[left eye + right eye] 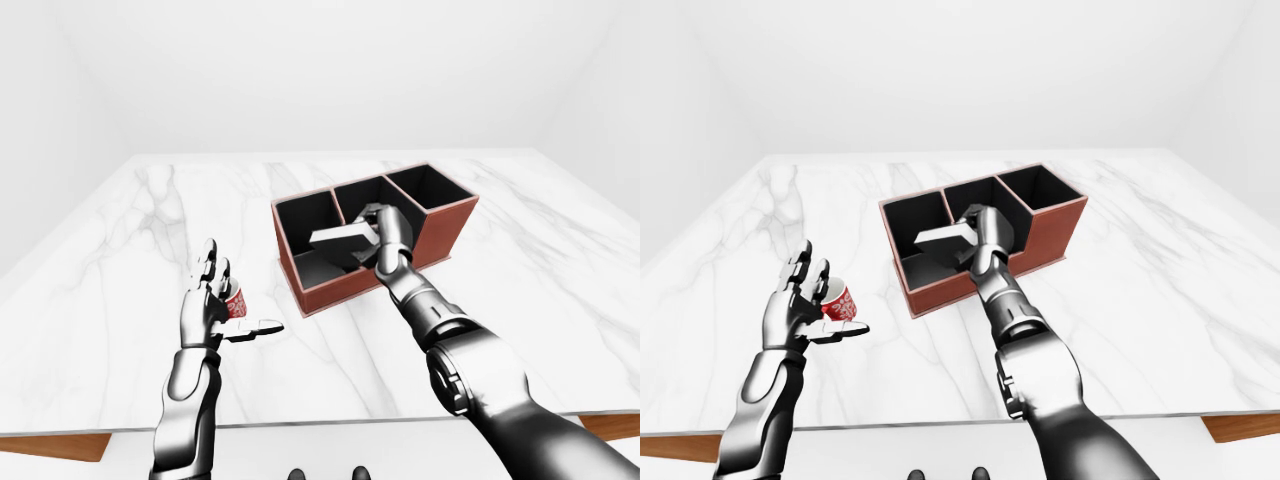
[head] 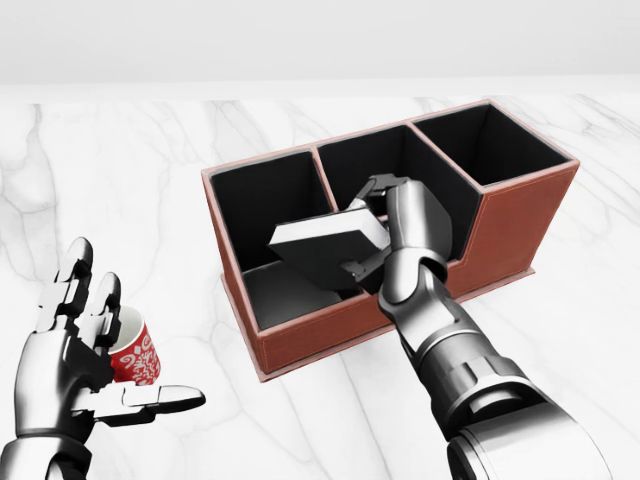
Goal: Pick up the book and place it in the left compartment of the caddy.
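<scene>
Hanging over the left compartment of the caddy (image 2: 500,235), the book (image 2: 330,243) is a flat grey slab with a pale upper face, tilted so that its left end dips toward the compartment floor while its right end sits higher, near the divider. Its long axis runs roughly left to right in the head view, slightly across the caddy's own length. Whether its lower corner already touches the compartment floor cannot be told.

The right robot hand (image 2: 385,235) has its fingers pressed onto the book's right end, some over the top edge and one beneath, so the book is pinched between them. The right forearm reaches up from the bottom right of the head view and crosses the caddy's near wall.

The caddy is a reddish-brown box with black lining and three compartments in a row, standing at an angle on the white marbled table (image 1: 120,230), near the middle and toward the far edge. The middle and right compartments look dark inside.

Well apart from the caddy, toward the table's near left corner, a red-and-white patterned cup (image 2: 135,357) sits just beside the left robot hand (image 2: 85,345). That hand is spread wide, fingers raised and thumb stretched out flat below the cup, gripping nothing.
</scene>
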You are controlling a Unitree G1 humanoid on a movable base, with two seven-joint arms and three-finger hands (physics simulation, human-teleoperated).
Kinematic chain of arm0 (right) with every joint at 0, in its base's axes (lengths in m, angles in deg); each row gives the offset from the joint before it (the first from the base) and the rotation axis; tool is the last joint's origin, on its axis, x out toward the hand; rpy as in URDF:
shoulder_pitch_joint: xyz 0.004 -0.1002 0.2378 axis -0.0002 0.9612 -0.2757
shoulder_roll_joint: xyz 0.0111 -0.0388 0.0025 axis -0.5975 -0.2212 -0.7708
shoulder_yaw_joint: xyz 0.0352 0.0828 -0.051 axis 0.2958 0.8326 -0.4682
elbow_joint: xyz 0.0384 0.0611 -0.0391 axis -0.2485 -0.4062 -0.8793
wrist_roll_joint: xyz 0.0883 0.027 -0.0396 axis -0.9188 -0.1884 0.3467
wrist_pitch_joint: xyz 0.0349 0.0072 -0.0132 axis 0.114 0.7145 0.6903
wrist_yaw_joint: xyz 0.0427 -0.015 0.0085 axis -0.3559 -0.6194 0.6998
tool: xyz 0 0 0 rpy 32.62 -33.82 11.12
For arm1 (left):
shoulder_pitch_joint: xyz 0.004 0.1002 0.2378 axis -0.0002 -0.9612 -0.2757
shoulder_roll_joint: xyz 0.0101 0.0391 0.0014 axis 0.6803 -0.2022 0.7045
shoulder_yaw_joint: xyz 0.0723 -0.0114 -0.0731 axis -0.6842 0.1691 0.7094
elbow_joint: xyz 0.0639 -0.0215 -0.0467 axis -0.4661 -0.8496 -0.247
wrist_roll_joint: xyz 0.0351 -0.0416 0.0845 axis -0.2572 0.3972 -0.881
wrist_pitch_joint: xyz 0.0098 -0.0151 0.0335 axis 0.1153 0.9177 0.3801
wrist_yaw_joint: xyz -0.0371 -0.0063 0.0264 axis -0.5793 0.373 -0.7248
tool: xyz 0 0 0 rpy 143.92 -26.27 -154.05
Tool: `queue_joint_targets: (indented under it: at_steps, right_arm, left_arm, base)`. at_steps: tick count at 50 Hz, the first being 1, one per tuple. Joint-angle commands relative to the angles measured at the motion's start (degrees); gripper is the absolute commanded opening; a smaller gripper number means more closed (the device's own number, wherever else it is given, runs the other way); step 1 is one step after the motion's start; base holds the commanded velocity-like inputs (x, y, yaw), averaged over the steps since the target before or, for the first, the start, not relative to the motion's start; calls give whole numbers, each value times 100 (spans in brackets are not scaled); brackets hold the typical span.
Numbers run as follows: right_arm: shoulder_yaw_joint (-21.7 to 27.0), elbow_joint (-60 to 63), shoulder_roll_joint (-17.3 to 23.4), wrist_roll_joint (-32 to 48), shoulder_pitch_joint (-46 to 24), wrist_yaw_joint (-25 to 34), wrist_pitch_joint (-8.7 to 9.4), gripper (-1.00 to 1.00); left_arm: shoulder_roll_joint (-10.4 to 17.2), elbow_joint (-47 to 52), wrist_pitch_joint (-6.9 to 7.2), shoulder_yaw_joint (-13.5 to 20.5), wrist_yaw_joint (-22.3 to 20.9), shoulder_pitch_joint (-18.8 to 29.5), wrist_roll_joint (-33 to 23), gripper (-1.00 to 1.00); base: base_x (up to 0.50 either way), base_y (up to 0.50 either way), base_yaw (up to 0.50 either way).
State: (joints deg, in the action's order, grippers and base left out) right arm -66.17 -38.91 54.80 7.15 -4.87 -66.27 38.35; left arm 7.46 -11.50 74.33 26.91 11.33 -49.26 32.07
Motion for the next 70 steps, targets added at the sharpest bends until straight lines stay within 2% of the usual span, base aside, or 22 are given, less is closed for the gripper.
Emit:
queue_joint_targets:
  at_steps: [1,2,3,4,34,43,44,45,47,48,49,51,55,56,61,66,67,68,69,70]
  right_arm:
    - [125,101,9,-104,-52,0,0,-48]
    - [128,102,10,-108,-52,0,0,-31]
    - [130,103,10,-112,-52,0,0,51]
    - [131,104,9,-115,-53,0,0,100]
    - [102,209,-2,-135,-97,0,0,100]
    - [140,995,49,-530,20,0,0,100]
    - [143,1584,45,-636,191,90,0,100]
    - [113,2062,35,-688,358,202,83,100]
    - [68,3083,1,-766,732,426,548,100]
    - [18,3845,-31,-762,1023,604,881,100]
    - [-12,4590,-74,-760,1310,758,1000,100]
    - [-91,6158,-192,-744,1955,1094,1000,100]
    - [-243,7784,-387,-767,2882,1462,1000,100]
    - [-315,8311,-456,-796,3355,1531,1000,100]
    - [-566,9147,-634,-1252,4686,1652,1000,100]
    - [-908,9358,-675,-1899,5595,1861,1000,100]
    - [-948,9396,-681,-2085,5717,1918,952,100]
    - [-989,9409,-658,-2186,5794,1957,818,100]
    - [-1043,9374,-631,-2321,5934,2004,424,100]
    - [-1073,9363,-615,-2461,6000,2067,254,100]
  left_arm:
    - [-10,47,0,-10,-4,-25,0,100]
    - [-11,55,0,-11,-1,-28,-4,100]
    - [-11,64,0,-11,-2,-31,-1,100]
    - [-12,73,0,-12,-2,-34,1,100]
    - [7,-2,0,2,-12,13,33,100]
    - [13,77,0,37,-25,-4,58,100]
    - [13,65,0,37,-24,5,55,100]
    - [11,66,0,34,-24,4,53,100]
    - [6,67,0,24,-22,3,41,100]
    - [5,71,0,17,-24,2,39,100]
    - [4,67,0,12,-23,7,32,100]
    - [4,84,0,8,-19,5,27,100]
    - [3,106,0,10,-17,0,20,100]
    - [-5,58,0,-5,-18,5,0,100]
    - [-26,-60,0,-67,-11,10,-52,100]
    - [-37,-99,0,-108,1,-13,-87,100]
    - [-35,-72,0,-110,-3,-23,-83,100]
    - [-35,-54,0,-108,-1,-29,-84,100]
    - [-32,1,0,-96,-2,-54,-74,100]
    - [-31,13,0,-89,-8,-58,-69,100]
  base:
    - [0,0,0]
    - [0,0,0]
    - [0,0,0]
    - [0,0,0]
    - [0,0,0]
    - [0,0,0]
    - [0,0,0]
    - [0,0,0]
    - [0,0,0]
    - [0,0,0]
    - [0,0,0]
    - [0,0,0]
    - [0,0,0]
    - [0,0,0]
    - [0,0,0]
    - [0,0,0]
    - [0,0,0]
    - [0,0,0]
    - [0,0,0]
    - [0,0,0]
